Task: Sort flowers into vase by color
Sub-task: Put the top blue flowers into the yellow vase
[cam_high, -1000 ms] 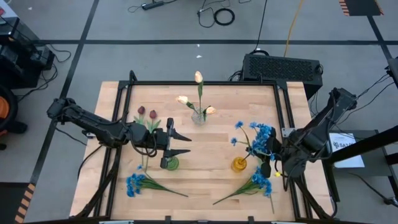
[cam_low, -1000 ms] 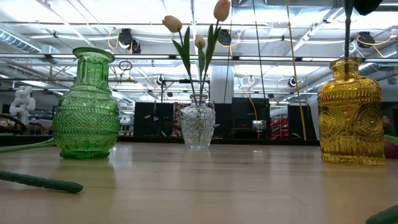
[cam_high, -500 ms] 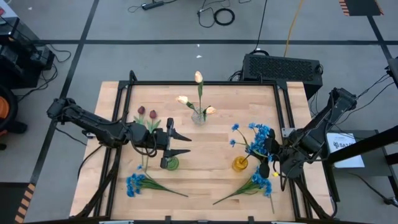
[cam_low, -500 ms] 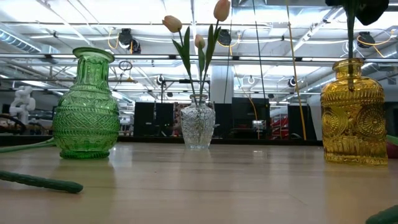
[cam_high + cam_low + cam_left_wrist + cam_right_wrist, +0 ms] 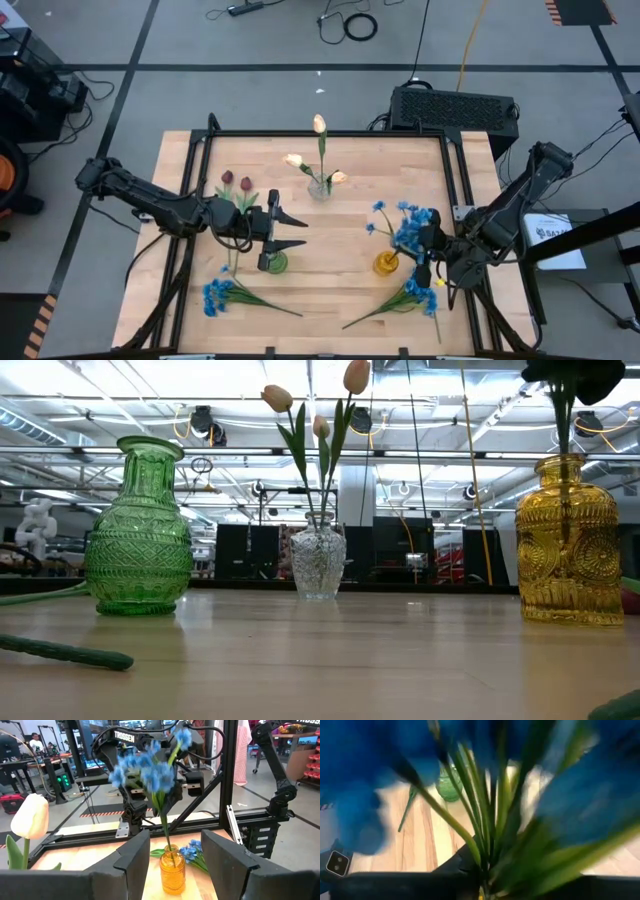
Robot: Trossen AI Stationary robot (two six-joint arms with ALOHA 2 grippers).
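Observation:
My right gripper [image 5: 428, 252] is starting to let go of a blue flower [image 5: 405, 224] just right of the yellow vase [image 5: 385, 264]. The flower's stem [image 5: 562, 435] runs down into the vase's neck [image 5: 560, 465]. My left gripper [image 5: 300, 231] hovers open beside the green vase [image 5: 275, 263], which stands bare of flowers. Cream tulips [image 5: 318, 150] stand in the clear vase [image 5: 318, 560]. Two red tulips [image 5: 236, 185] and two blue flowers [image 5: 218, 295] [image 5: 415, 295] lie flat on the table. My right gripper is letting go of the blue flower's green stem [image 5: 481, 851], just under the blooms [image 5: 150, 770], which hide the fingers. It comes from the table's right side. The flower stands nearly upright, its lower stem [image 5: 167, 842] inside the yellow vase [image 5: 172, 870].
A black metal frame [image 5: 325, 135] borders the wooden table. The stem of a lying flower [image 5: 65, 652] crosses the near left of the low view. Bare wood lies in the table's middle between the vases.
My right gripper has moved a little down, carrying the blue flower with it. The stem, which was already in the yellow vase's neck, now reaches further down inside the vase. The vase has shifted slightly.

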